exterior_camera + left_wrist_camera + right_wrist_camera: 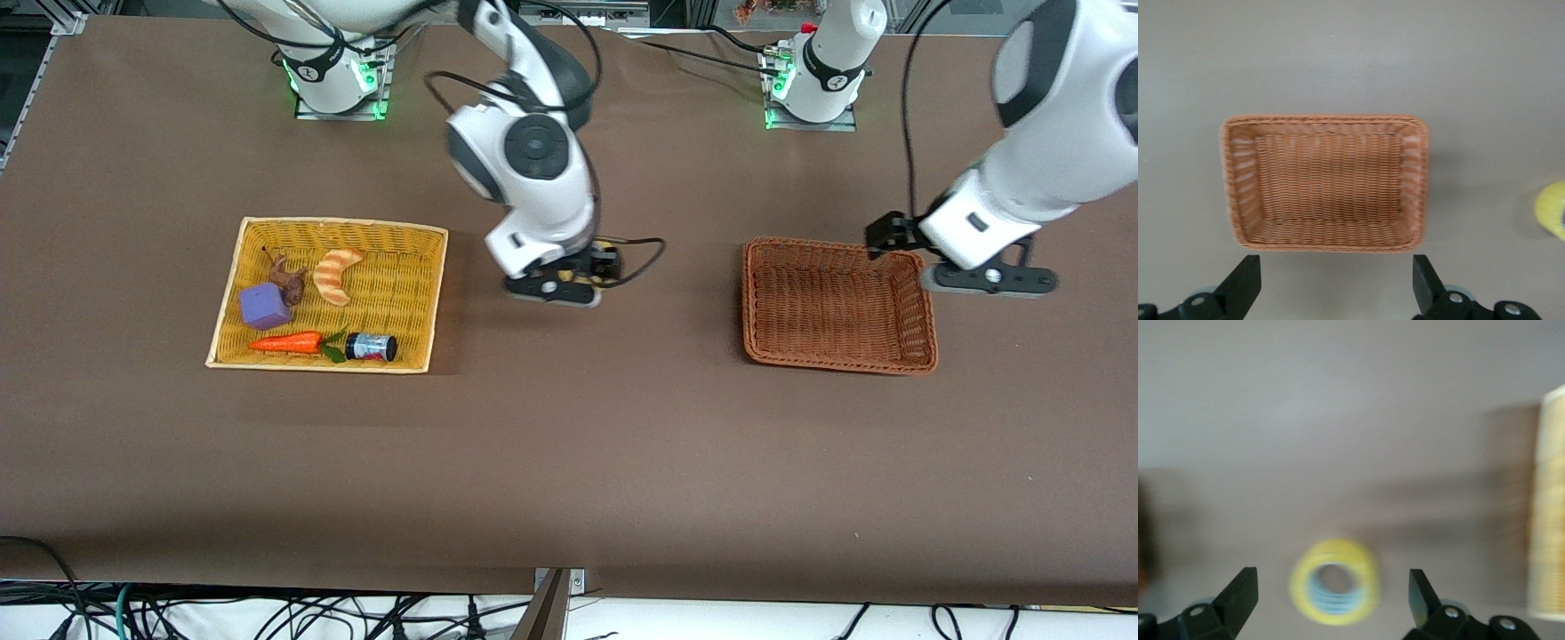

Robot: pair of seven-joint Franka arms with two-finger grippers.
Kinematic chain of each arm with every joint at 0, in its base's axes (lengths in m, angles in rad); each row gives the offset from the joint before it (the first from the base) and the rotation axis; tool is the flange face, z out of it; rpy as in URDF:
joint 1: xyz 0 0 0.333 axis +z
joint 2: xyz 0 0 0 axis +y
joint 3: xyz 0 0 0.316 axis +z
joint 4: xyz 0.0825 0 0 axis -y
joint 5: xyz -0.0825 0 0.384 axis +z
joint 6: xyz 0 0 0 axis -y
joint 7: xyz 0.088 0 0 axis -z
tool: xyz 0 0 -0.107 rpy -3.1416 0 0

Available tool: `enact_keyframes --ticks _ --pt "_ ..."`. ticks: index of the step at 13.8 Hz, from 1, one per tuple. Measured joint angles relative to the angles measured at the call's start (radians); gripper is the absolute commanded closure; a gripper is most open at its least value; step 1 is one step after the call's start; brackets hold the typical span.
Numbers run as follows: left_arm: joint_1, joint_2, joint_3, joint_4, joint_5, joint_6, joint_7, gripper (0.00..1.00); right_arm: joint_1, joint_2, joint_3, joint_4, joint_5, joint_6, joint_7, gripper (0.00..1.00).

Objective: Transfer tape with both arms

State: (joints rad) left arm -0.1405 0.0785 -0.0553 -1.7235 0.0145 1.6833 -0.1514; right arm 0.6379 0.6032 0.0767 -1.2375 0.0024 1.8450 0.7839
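Note:
The tape (1335,581), a yellow ring with a pale core, lies flat on the brown table below my right gripper's open fingers. In the front view only a yellow sliver of the tape (604,243) shows, at the middle of the table under the right arm's wrist. My right gripper (553,292) (1331,590) hangs high over it, open and holding nothing. My left gripper (989,283) (1337,275) is open and empty, over the table beside the brown basket at the left arm's end. An edge of the tape (1553,210) also shows in the left wrist view.
An empty brown wicker basket (836,363) (1325,120) sits toward the left arm's end. A yellow wicker basket (342,224) (1548,507) toward the right arm's end holds a purple block (264,307), a striped croissant toy (335,276), a carrot (286,342) and a small jar (371,347).

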Motion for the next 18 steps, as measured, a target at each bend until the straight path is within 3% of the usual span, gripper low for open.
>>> enact_keyframes --ticks 4,7,10,14,18 --pt "-0.010 0.032 -0.173 -0.002 -0.019 0.022 -0.227 0.00 -0.180 -0.132 -0.110 -0.002 0.022 -0.275 -0.398 0.00" --pt "-0.017 0.066 -0.260 -0.033 -0.064 0.112 -0.364 0.00 -0.213 -0.160 -0.226 -0.004 0.042 -0.343 -0.469 0.00" --pt "-0.022 0.091 -0.338 -0.121 -0.069 0.243 -0.504 0.00 -0.213 -0.160 -0.286 -0.007 0.062 -0.344 -0.475 0.00" --pt "-0.053 0.138 -0.397 -0.250 -0.070 0.485 -0.640 0.00 -0.270 -0.161 -0.343 -0.008 0.064 -0.346 -0.489 0.00" --pt "-0.100 0.225 -0.407 -0.347 -0.070 0.682 -0.689 0.00 -0.389 -0.200 -0.363 -0.009 0.067 -0.384 -0.633 0.00"
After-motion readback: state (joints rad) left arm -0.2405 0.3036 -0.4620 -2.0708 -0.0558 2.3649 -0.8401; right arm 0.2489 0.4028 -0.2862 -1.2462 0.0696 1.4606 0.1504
